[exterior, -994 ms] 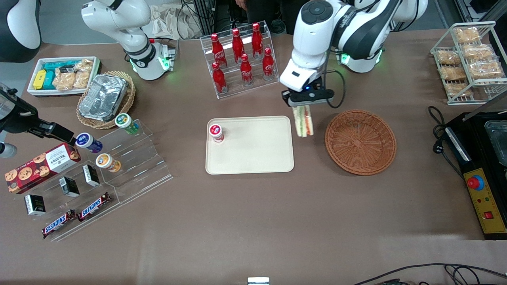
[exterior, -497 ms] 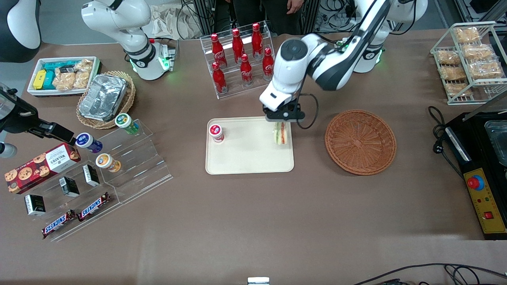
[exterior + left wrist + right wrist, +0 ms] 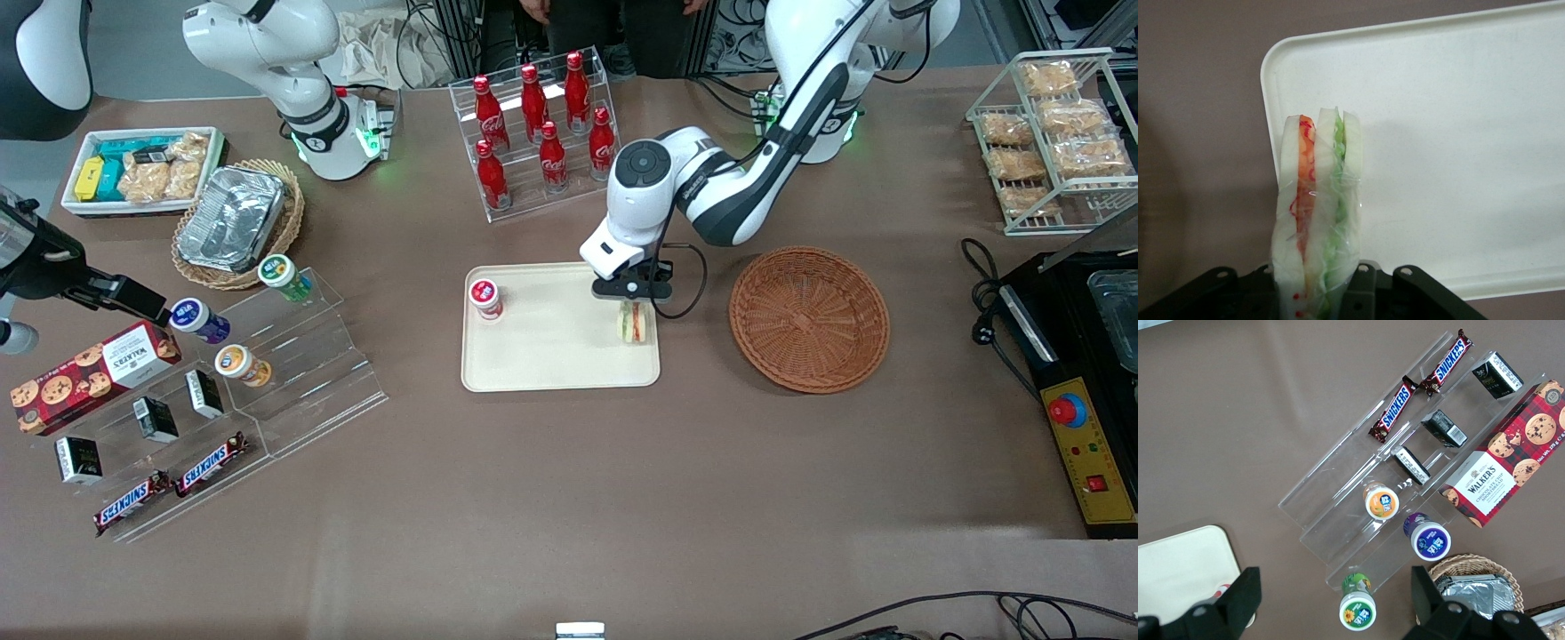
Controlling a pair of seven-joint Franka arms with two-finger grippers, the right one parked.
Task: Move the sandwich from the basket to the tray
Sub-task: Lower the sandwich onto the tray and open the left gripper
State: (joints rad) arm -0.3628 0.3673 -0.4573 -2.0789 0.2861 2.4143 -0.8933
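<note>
Sandwich (image 3: 633,323) over the tray (image 3: 551,356), not yet released.
We see our claw (image 3: 633,293) grasping it upright by the tray's basket-side edge; the basket (image 3: 808,318) sits emptied.

A brown table (image 3: 569,498) is carrying a cream tray (image 3: 542,364) at its middle. A round wicker basket (image 3: 809,318) is sitting beside it. The gripper (image 3: 633,300) is hovering over the tray, and a bottle rack (image 3: 536,133) is standing farther from the camera

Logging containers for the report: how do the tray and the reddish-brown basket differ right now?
The tray is flat, cream and rectangular; the basket is round, woven, reddish-brown. The tray has the sandwich, held by the gripper, over it, plus a red-lidded cup; the basket holds nothing. Both sit on the table.
</note>
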